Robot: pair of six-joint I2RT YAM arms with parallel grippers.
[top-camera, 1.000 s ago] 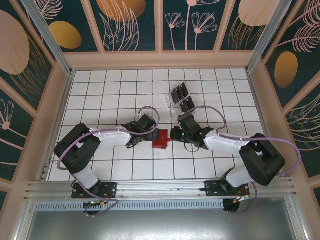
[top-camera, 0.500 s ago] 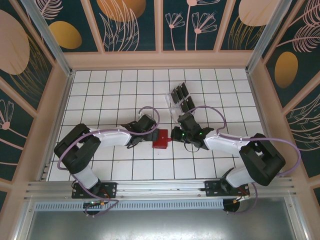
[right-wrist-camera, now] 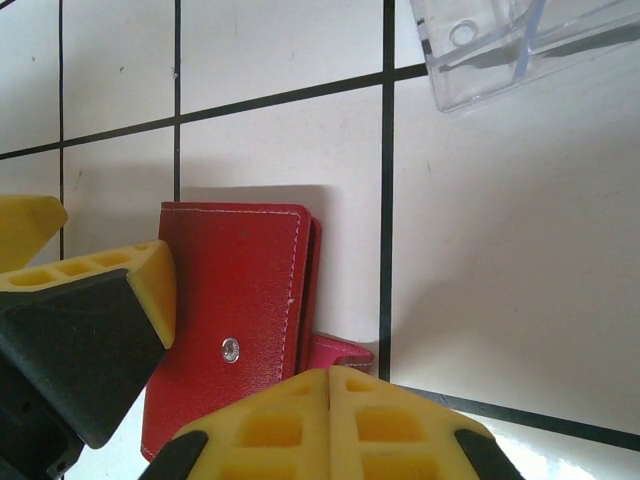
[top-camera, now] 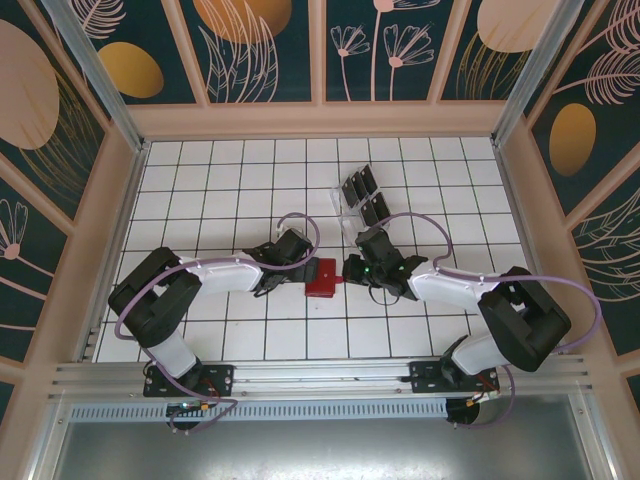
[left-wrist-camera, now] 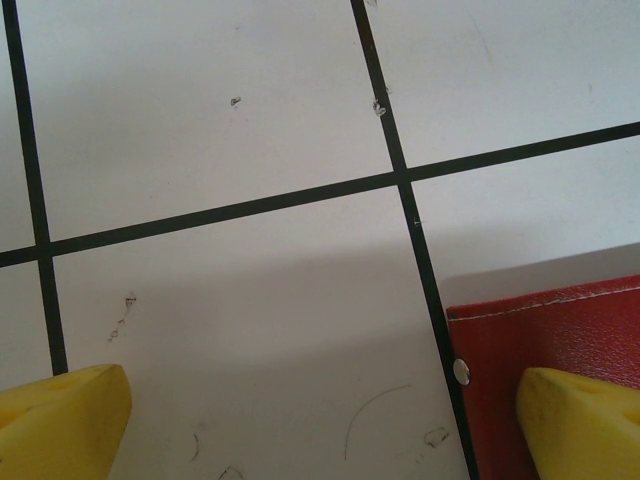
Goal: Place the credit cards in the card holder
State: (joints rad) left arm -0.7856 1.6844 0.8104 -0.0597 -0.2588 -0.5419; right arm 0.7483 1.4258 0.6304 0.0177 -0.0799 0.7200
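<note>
The red card holder lies folded on the white grid table between both arms. My left gripper is open at its left edge. In the left wrist view one yellow fingertip hangs over the holder's corner and the other over bare table. My right gripper is at the holder's right side, its yellow fingers pressed together. The holder shows a metal snap, and its pink tab runs under my right fingertips; I cannot tell if it is pinched. Black credit cards stand in a rack.
The clear plastic slotted rack stands just beyond the right gripper, and its corner is visible in the right wrist view. The left gripper's yellow and black finger touches the holder's left edge. Wooden walls ring the table.
The right gripper's jaws have closed fully beside the holder's tab. Both arms and the holder have stayed almost in place.
</note>
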